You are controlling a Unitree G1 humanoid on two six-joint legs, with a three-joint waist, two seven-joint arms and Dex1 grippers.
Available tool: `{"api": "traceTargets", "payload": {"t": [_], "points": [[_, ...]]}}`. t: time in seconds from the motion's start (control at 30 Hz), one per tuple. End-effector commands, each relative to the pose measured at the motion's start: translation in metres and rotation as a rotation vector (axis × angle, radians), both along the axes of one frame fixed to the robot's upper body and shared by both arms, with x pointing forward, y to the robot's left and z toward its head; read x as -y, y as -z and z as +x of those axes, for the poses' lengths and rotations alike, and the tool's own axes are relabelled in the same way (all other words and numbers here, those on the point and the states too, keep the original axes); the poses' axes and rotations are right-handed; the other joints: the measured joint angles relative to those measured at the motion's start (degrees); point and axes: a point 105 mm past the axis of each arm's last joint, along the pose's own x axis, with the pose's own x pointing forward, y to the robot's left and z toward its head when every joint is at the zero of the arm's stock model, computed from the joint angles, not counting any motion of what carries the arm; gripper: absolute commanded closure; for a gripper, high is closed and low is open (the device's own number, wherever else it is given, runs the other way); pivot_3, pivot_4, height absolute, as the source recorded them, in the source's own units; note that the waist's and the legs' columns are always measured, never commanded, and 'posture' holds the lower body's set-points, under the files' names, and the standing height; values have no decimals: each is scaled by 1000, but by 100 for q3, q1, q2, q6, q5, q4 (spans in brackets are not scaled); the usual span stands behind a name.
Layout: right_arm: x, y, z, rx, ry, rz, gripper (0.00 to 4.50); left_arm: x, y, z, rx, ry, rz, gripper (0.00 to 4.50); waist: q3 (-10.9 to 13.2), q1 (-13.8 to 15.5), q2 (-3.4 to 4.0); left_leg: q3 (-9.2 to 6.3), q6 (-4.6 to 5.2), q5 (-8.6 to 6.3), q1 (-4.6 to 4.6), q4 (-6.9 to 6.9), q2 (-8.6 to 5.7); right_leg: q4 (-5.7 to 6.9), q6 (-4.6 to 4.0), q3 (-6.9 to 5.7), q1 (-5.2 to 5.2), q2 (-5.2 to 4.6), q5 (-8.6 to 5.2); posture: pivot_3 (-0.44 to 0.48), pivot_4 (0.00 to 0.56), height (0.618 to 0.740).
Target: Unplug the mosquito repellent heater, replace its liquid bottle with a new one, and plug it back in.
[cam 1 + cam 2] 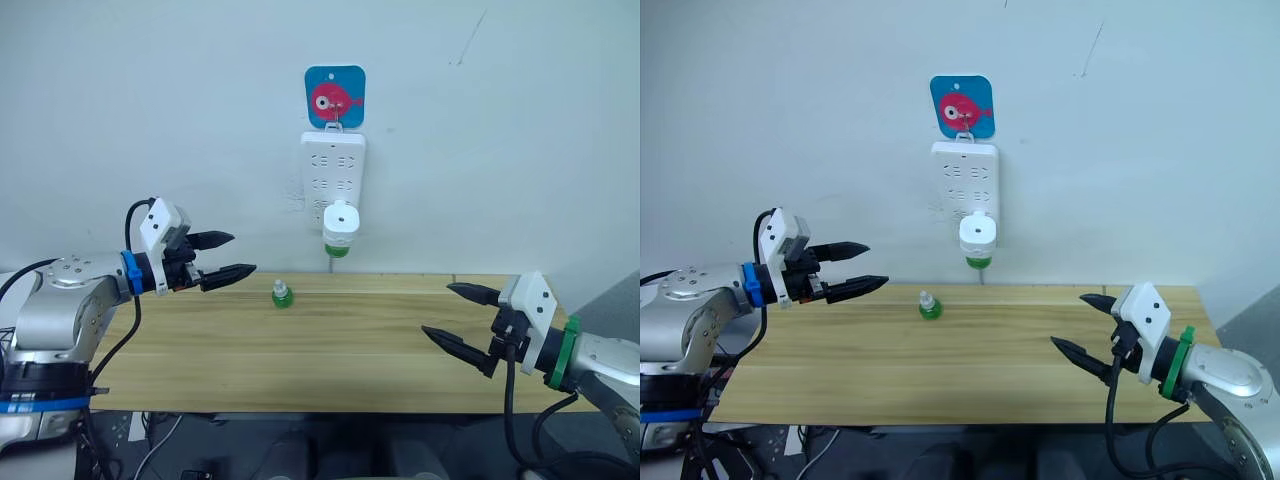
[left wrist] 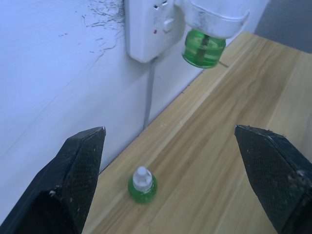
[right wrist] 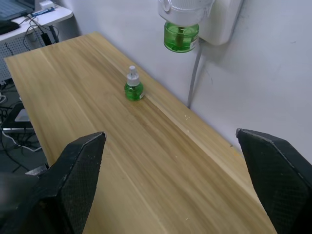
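Note:
The white mosquito repellent heater point(image 1: 340, 222) is plugged into the bottom of a white power strip point(image 1: 332, 175) on the wall, with a green liquid bottle point(image 1: 337, 250) screwed in under it. A second small green bottle point(image 1: 283, 294) with a white tip stands on the wooden table point(image 1: 330, 345) near the wall. My left gripper point(image 1: 227, 258) is open above the table's left end, left of the small bottle. Over the table's right front, my right gripper point(image 1: 459, 317) is open and holds nothing.
A blue card with a pink fish point(image 1: 335, 97) hangs above the power strip. A grey cord point(image 2: 148, 100) runs from the strip down behind the table. A desk with cables point(image 3: 29, 19) stands beyond the table's far end.

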Motion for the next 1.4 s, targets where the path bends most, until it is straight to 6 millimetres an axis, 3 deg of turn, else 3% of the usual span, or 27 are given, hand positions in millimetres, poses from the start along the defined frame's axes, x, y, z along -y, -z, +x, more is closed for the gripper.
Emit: {"api": "traceTargets", "payload": {"t": [0.03,0.2,0.43,0.6,1.13,1.4], "points": [[-9,-12,-4,52,6,33,0,5,-4,11,37,21,21,880,41,-44,-1,-1,0,0,-2,1,0,0,0,-1,-1,0,0,-121,187,740],[-17,-14,-9,57,15,51,0,17,-10,29,72,54,10,880,78,-123,-14,-9,0,1,-69,21,0,8,3,-6,-61,6,2,-156,202,740],[-36,-21,-10,97,22,58,0,31,-17,57,121,88,5,880,190,-264,-36,-13,1,2,-72,28,0,9,4,-9,-58,8,3,-213,220,740],[-40,-25,-10,106,40,59,0,41,-20,67,120,134,-8,880,239,-373,-45,-17,2,1,-82,32,0,6,6,-10,-62,10,4,-239,228,740],[-43,-29,-13,113,58,65,0,65,-36,81,187,237,-11,880,345,-420,-52,-47,5,3,-139,103,-6,26,36,-19,-79,18,21,-272,227,740],[-41,-27,-13,100,56,63,0,64,-49,80,214,258,-17,880,345,-423,-52,-51,5,5,-169,106,-7,56,36,-19,-120,19,21,-272,223,740]]}}
